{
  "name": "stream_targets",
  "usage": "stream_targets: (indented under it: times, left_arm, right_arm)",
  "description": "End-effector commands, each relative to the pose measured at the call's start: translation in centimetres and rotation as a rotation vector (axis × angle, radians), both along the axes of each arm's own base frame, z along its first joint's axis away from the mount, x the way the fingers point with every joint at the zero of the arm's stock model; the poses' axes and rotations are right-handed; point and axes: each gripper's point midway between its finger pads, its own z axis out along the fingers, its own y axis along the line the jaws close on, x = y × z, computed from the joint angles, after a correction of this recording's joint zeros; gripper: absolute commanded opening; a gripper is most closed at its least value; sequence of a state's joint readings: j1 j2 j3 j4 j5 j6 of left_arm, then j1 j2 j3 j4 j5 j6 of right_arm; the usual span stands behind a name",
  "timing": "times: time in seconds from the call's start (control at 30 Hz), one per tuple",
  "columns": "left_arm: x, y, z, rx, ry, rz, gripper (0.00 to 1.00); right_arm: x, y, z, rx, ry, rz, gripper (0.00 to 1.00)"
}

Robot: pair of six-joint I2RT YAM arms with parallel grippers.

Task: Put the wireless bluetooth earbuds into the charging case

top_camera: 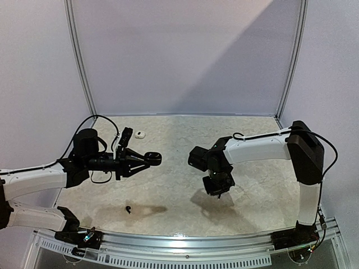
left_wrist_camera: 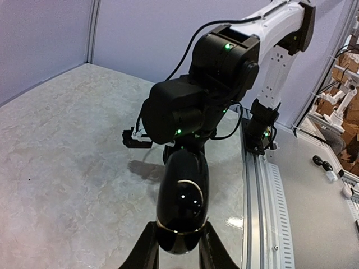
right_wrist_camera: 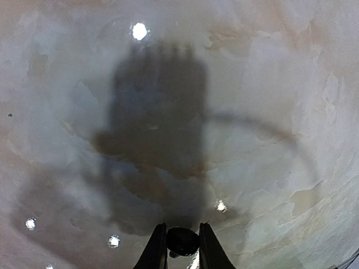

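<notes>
Pale marbled tabletop [top_camera: 252,134] between plain lilac walls [top_camera: 185,56]: the left gripper [left_wrist_camera: 178,249] clamps a glossy black charging case [left_wrist_camera: 180,207] above it, and right of the case the right gripper [right_wrist_camera: 180,249] pinches a black earbud [right_wrist_camera: 182,240] (a second earbud [top_camera: 129,209] lies loose on the table, nearside of the case).

Charging case [left_wrist_camera: 180,207]: glossy black, oval, curved seam line on upper face. Clamped at near end by left gripper [left_wrist_camera: 178,238], held off table [top_camera: 247,134], free end toward right arm. Lid state unclear.
Black earbud [right_wrist_camera: 182,242]: small dark rounded piece pinched in right gripper [right_wrist_camera: 182,231], above table.
Loose black earbud [top_camera: 129,209]: lies alone on table, front left.
White rounded object: on table, back left, detail too small to tell.
</notes>
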State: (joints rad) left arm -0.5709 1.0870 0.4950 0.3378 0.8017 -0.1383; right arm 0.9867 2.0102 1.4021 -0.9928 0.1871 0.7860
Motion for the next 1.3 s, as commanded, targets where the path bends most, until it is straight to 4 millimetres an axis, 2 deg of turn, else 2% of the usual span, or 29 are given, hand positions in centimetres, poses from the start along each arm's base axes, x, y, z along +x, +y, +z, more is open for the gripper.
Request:
stream_targets:
  times: [0.0, 0.1, 0.2, 0.27, 0.47, 0.57, 0.67, 0.73, 0.8, 0.83, 0.87, 0.93, 0.97, 1.0, 1.1, 1.27]
  left_arm:
    - [0.3, -0.1, 1.4, -0.027, -0.02, 0.0, 0.0]
    - [0.3, -0.1, 1.3, -0.024, -0.022, -0.001, 0.0]
    - [0.2, -0.1, 1.4, -0.027, -0.024, -0.003, 0.0]
    - [0.1, 0.0, 1.5, -0.031, -0.027, -0.004, 0.0]
    - [-0.2, 0.0, 1.8, -0.043, -0.04, -0.014, 0.0]
    - [-0.2, 0.1, 1.9, -0.047, -0.046, -0.01, 0.0]
    - [-0.4, 0.1, 2.0, -0.051, -0.05, -0.015, 0.0]
    - [-0.6, 0.1, 2.2, -0.056, -0.055, -0.028, 0.0]
    - [-0.8, 0.0, 2.4, -0.063, -0.066, -0.043, 0.0]
    - [-0.9, 0.0, 2.5, -0.065, -0.077, -0.051, 0.0]
    - [-1.0, 0.0, 2.5, -0.066, -0.088, -0.059, 0.0]
    - [-1.1, -0.1, 2.8, -0.066, -0.116, -0.069, 0.0]
    - [-1.1, -0.1, 2.9, -0.067, -0.129, -0.072, 0.0]
    - [-1.2, -0.1, 3.0, -0.067, -0.14, -0.077, 0.0]
    - [-1.5, -0.3, 3.3, -0.069, -0.17, -0.109, 0.0]
    - [-1.8, -0.3, 3.5, -0.067, -0.2, -0.136, 0.0]
  right_arm:
    - [0.1, 1.3, -0.2, 0.04, 0.037, 0.02, 0.1]
    - [0.2, 1.5, 0.0, 0.037, 0.044, 0.036, 0.3]
    - [0.7, 2.3, 0.8, 0.06, 0.032, 0.074, 0.43]
    - [1.7, 3.1, 2.5, 0.079, -0.012, 0.116, 0.54]
    - [4.7, 5.4, 10.2, 0.174, -0.205, 0.295, 0.79]
    - [4.9, 6.6, 12.9, 0.235, -0.234, 0.367, 0.86]
    - [5.5, 8.3, 15.9, 0.338, -0.324, 0.43, 0.85]
    - [5.1, 10.6, 18.9, 0.502, -0.414, 0.548, 0.84]
    - [2.7, 12.9, 24.9, 0.781, -0.557, 0.722, 0.83]
    - [1.6, 13.5, 26.6, 0.888, -0.626, 0.792, 0.83]
    - [0.4, 13.4, 29.4, 0.988, -0.726, 0.855, 0.84]
    - [-1.0, 13.4, 32.0, 1.086, -0.842, 0.933, 0.88]
    - [-1.3, 13.5, 32.4, 1.085, -0.854, 0.957, 0.96]
    - [-1.4, 14.1, 32.6, 1.072, -0.85, 0.978, 0.98]
    - [-1.9, 16.2, 30.5, 0.984, -0.798, 1.102, 0.99]
    - [-1.5, 18.4, 28.8, 0.948, -0.771, 1.185, 0.99]
